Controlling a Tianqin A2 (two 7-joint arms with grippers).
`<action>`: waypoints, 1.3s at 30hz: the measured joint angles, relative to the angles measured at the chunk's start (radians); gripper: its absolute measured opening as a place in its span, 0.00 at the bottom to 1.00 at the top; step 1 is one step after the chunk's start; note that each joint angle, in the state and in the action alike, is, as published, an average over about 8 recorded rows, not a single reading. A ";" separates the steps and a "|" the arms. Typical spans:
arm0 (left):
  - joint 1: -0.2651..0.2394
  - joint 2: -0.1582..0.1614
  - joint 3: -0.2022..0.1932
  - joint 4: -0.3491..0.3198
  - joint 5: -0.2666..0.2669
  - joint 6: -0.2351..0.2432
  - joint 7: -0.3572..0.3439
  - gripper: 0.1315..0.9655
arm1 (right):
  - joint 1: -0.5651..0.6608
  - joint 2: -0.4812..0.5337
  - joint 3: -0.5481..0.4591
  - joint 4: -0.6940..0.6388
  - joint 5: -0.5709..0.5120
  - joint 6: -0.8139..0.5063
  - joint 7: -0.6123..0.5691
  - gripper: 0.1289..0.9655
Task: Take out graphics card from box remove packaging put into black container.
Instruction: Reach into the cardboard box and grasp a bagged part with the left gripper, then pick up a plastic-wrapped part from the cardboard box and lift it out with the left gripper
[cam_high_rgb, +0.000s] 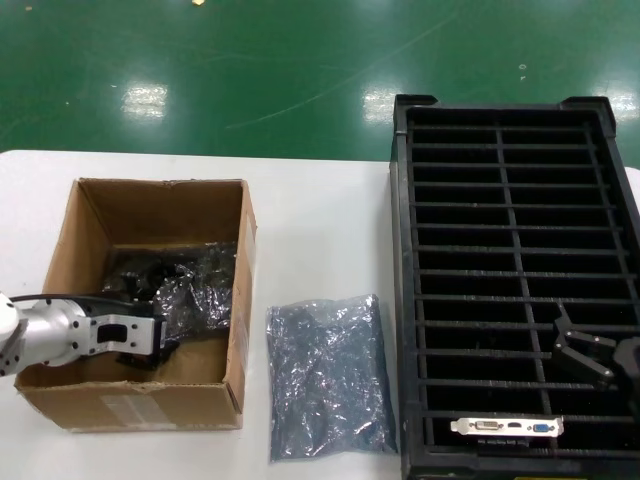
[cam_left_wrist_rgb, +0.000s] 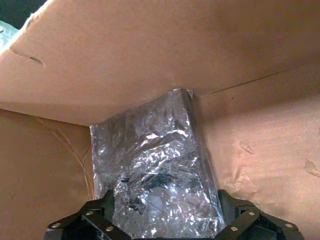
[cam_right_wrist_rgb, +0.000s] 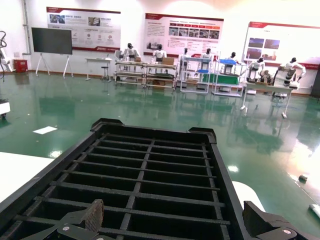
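**Mia:** Where is the brown cardboard box (cam_high_rgb: 150, 300)?

**Sam:** It sits near the front left corner of the white worktop (cam_high_rgb: 320, 230). Its top is open.

**Mia:** What is in it?

**Sam:** A crinkly, shiny grey plastic bag (cam_high_rgb: 195, 285) lies at the bottom. The left gripper (cam_high_rgb: 150, 340) reaches down inside the box, by the front wall. In the left wrist view its two black fingers (cam_left_wrist_rgb: 100, 220) stand apart, one on each side of the near end of the bag (cam_left_wrist_rgb: 155, 180). They are spread wide and not squeezing it. The far end of the bag leans up against the box wall (cam_left_wrist_rgb: 150, 60).

**Mia:** Is there another bag?

**Sam:** Yes. A flat grey-blue plastic bag (cam_high_rgb: 328, 378) lies on the worktop, near the front edge, between the box and the big black plastic crate with many thin ribs (cam_high_rgb: 515, 260).

**Mia:** Where is the crate?

**Sam:** It fills the right side of the worktop.

**Mia:** And the thin card with the silver end piece (cam_high_rgb: 508, 427)?

**Sam:** It stands in the crate's front slot, with its blue port and white port facing up.

**Mia:** What about the right gripper (cam_high_rgb: 590, 355)?

**Sam:** It hangs over the crate's front right part. Its black fingers (cam_right_wrist_rgb: 92, 216) are spread apart and hold nothing.
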 joint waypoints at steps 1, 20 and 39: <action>-0.001 0.002 -0.002 0.005 -0.003 -0.002 0.007 0.74 | 0.000 0.000 0.000 0.000 0.000 0.000 0.000 1.00; 0.104 -0.054 0.001 -0.213 0.013 -0.038 -0.076 0.32 | 0.000 0.000 0.000 0.000 0.000 0.000 0.000 1.00; 0.290 -0.201 -0.017 -0.612 0.040 -0.074 -0.251 0.03 | 0.000 0.000 0.000 0.000 0.000 0.000 0.000 1.00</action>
